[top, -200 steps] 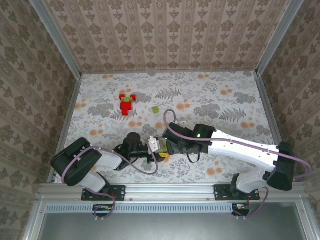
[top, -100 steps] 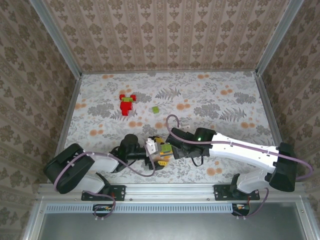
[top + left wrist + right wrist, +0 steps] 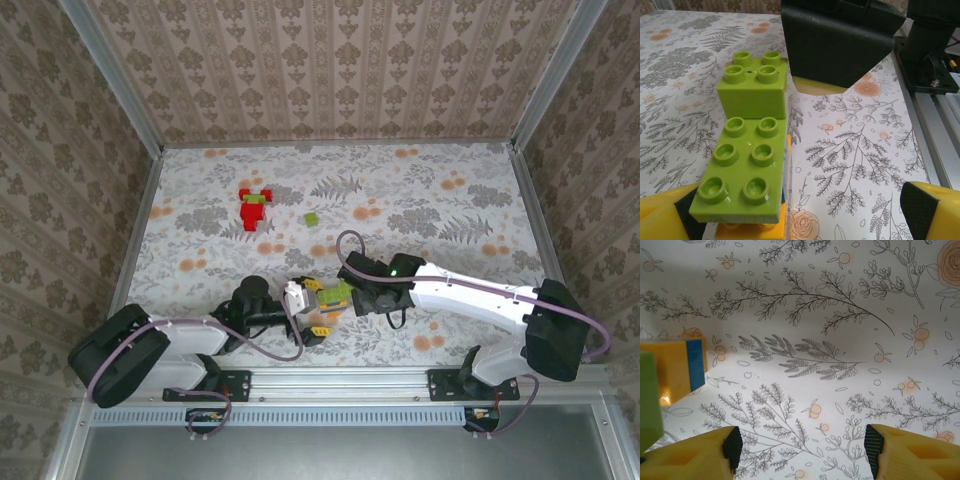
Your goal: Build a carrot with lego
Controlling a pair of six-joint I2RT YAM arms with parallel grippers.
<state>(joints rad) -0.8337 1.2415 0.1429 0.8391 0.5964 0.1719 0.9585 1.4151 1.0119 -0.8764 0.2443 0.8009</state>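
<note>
The carrot (image 3: 747, 170) is a short stack of lego with green bricks on top, a blue layer and orange-yellow beneath. It sits between my left gripper's yellow fingers (image 3: 932, 210), close to the left-hand one, and they stand wide apart and do not clamp it. From above, the carrot (image 3: 331, 296) lies between my left gripper (image 3: 317, 306) and my right gripper (image 3: 350, 297). In the right wrist view the carrot (image 3: 686, 366) is at the left edge, outside the open right gripper (image 3: 802, 447), which has bare table between its pads.
A red and green lego cluster (image 3: 253, 208) and a single small green brick (image 3: 311, 219) lie farther back on the flowered table (image 3: 450, 200). The right gripper's black body (image 3: 840, 42) hangs just beyond the carrot. The metal rail (image 3: 340, 380) runs along the near edge.
My left gripper has gone from shut on the carrot to wide open, letting it go. The left arm has swung back towards the left; the right gripper has shifted slightly right.
</note>
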